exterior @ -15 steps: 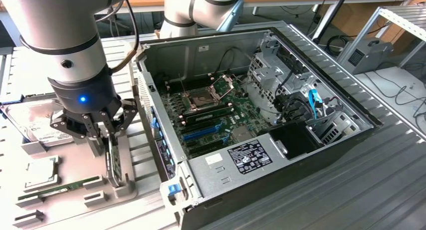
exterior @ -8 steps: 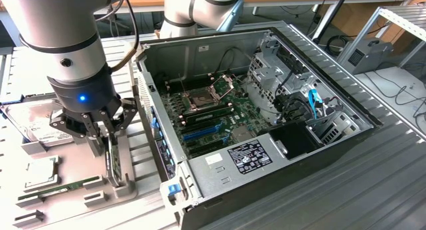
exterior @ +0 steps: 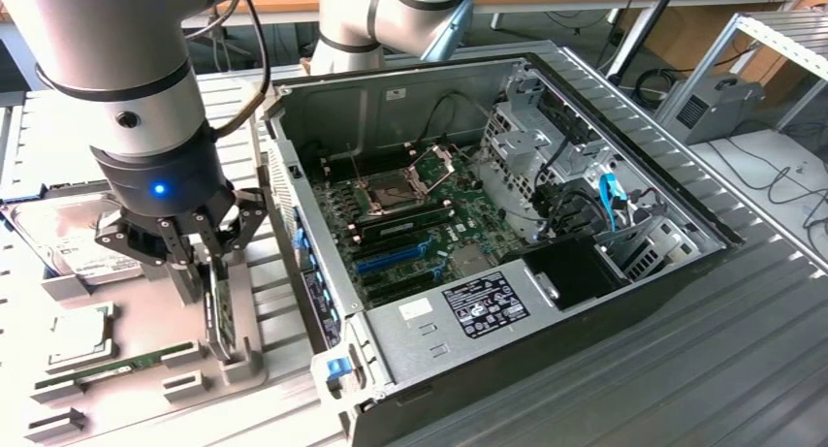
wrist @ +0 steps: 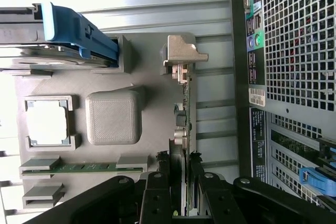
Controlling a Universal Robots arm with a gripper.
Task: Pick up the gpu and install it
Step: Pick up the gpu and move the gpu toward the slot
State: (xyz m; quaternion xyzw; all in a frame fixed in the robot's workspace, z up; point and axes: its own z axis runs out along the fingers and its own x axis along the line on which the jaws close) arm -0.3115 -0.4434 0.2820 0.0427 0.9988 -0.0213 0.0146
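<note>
The gpu (wrist: 185, 119) stands on its edge in a slot of the gray holder (wrist: 113, 116), right under me, its silver bracket (wrist: 181, 56) at the end away from me. My fingers (wrist: 161, 182) are set one on each side of the card's thin edge. They stand narrow, but I cannot tell whether they press on it. In the exterior view the gpu (exterior: 223, 311) and holder lie on the table (exterior: 724, 369), to that view's left of the open computer case (exterior: 518, 302). Beyond the card, the holder also carries a square processor chip (wrist: 47, 121), a green memory stick (wrist: 84, 167) and a hard drive (wrist: 73, 27) with a blue bracket.
</note>
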